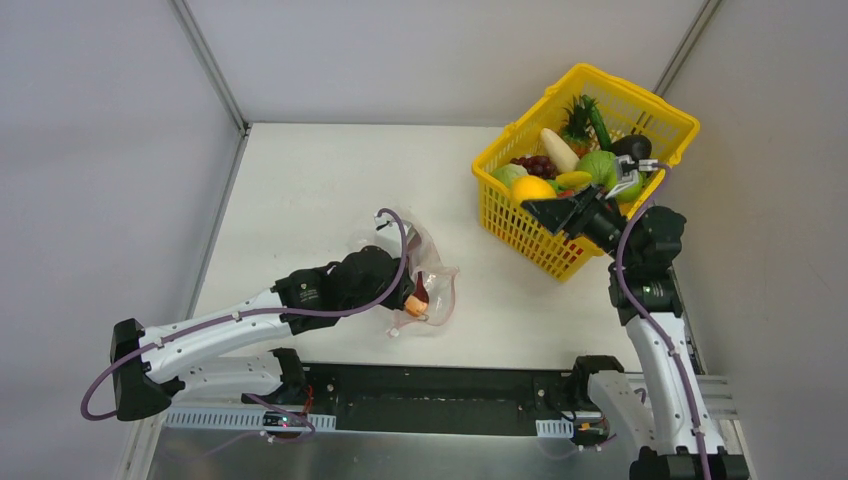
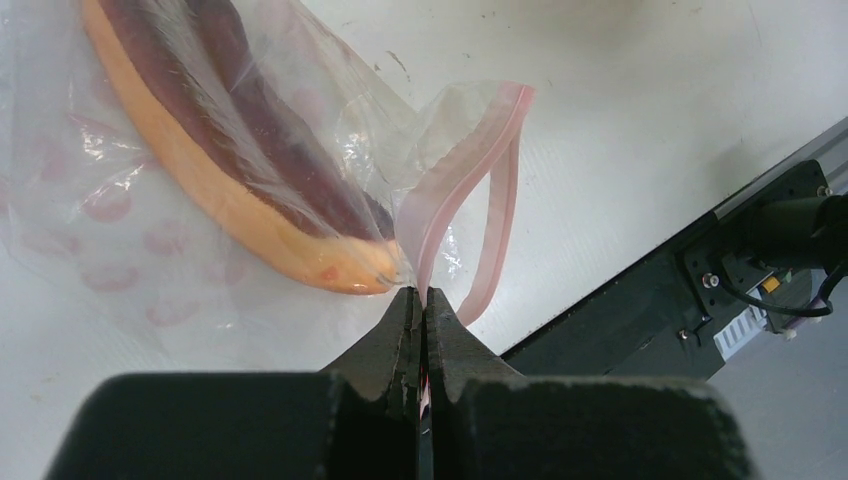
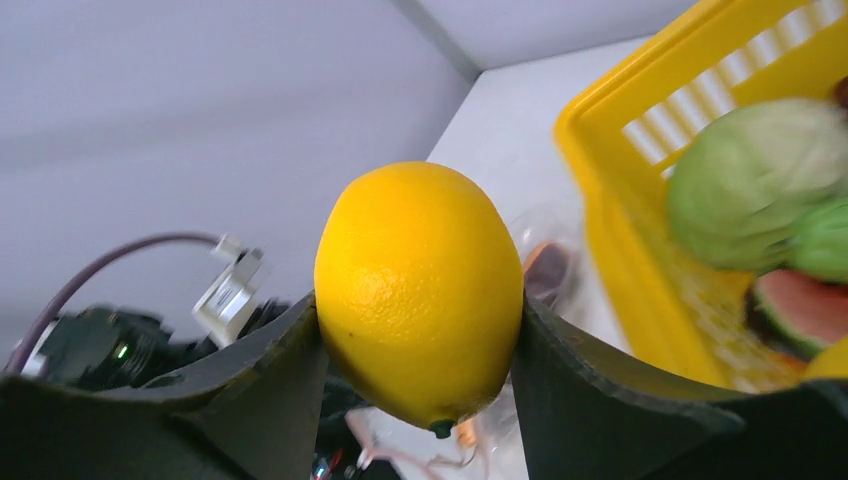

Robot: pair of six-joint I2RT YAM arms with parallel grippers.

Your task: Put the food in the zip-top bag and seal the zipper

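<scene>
The clear zip-top bag [image 1: 437, 283] lies on the white table just ahead of the left arm. An elongated orange and maroon toy food [image 2: 240, 170] is inside it. The pink zipper [image 2: 470, 190] stands apart in a loop at the bag's mouth. My left gripper [image 2: 422, 296] is shut on one lip of that strip. My right gripper [image 3: 418, 302] is shut on a yellow lemon [image 3: 420, 290]. In the top view it holds the lemon [image 1: 532, 189] at the near left corner of the yellow basket [image 1: 520, 235]. More food fills the basket, including a green cabbage [image 3: 750, 180].
The yellow lattice basket [image 3: 600, 200] stands at the far right of the table, against the right wall. It holds grapes [image 1: 537, 163], a white vegetable [image 1: 558, 149] and a pineapple [image 1: 577, 118]. A black rail [image 2: 700, 280] runs along the table's near edge, close to the bag.
</scene>
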